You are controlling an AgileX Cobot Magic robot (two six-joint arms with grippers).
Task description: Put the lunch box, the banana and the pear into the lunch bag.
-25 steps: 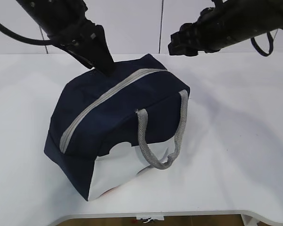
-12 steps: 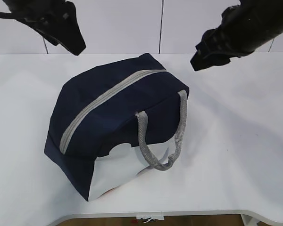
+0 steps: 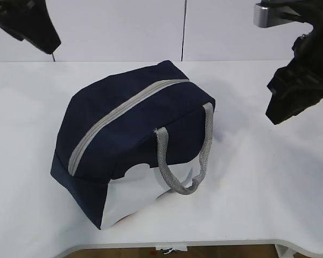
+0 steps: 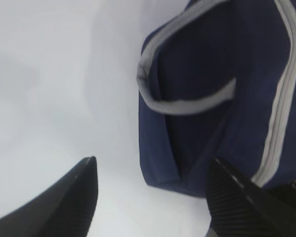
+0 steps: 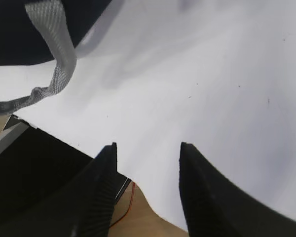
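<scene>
The navy lunch bag (image 3: 124,129) stands on the white table (image 3: 269,183), its grey zipper (image 3: 118,110) drawn closed along the top and a grey handle (image 3: 202,156) hanging over the front. The lunch box, the banana and the pear are out of view. My left gripper (image 3: 49,44) hangs high at the far left, clear of the bag. In the left wrist view it (image 4: 153,162) is open and empty over the table beside the bag. My right gripper (image 3: 280,113) hovers to the right of the bag. In the right wrist view it (image 5: 148,145) is open and empty over the table.
The table's front edge (image 3: 204,244) runs along the bottom, with a rounded corner at the right. A pale wall (image 3: 151,27) closes the back. Below the table edge in the right wrist view lie wooden floor (image 5: 138,217) and a red cable (image 5: 123,210).
Both arms have drawn away from the bag. The left went up and to the far left; the right swung right and down. The bag stayed where it was.
</scene>
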